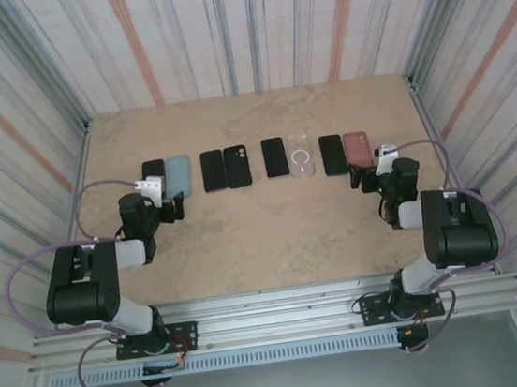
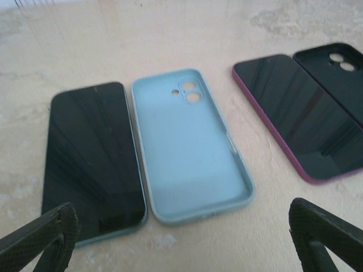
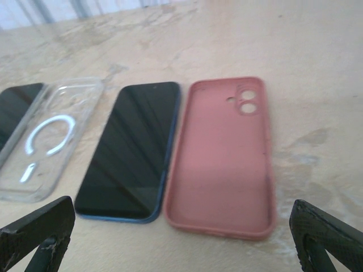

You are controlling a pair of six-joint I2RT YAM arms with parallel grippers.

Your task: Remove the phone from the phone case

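**Containers.** 4 cases lie flat in 1 row on the table [image 1: 274, 239], each with a phone at its left side.
- The blue case [image 2: 193, 147] is empty, open side up. The teal phone [image 2: 93, 158] lies screen up just beside its left edge.
- The black case [image 2: 334, 73] is empty. The magenta phone [image 2: 300, 122] lies screen up against it. Whether the magenta rim is a case or the phone body cannot be told.
- The clear case [image 3: 45, 141] is empty. A dark phone [image 3: 14, 110] lies at its left edge.
- The pink case [image 3: 224, 158] is empty, open side up. The blue phone [image 3: 133, 150] lies screen up, touching its left edge.

**End effectors.**
- The left gripper [image 2: 181, 249] has its jaws spread wide. It sits above the table at the near ends of the teal phone and blue case, and holds and touches nothing.
- The right gripper [image 3: 181, 246] is also spread wide. It sits at the near ends of the blue phone and pink case, and is empty.
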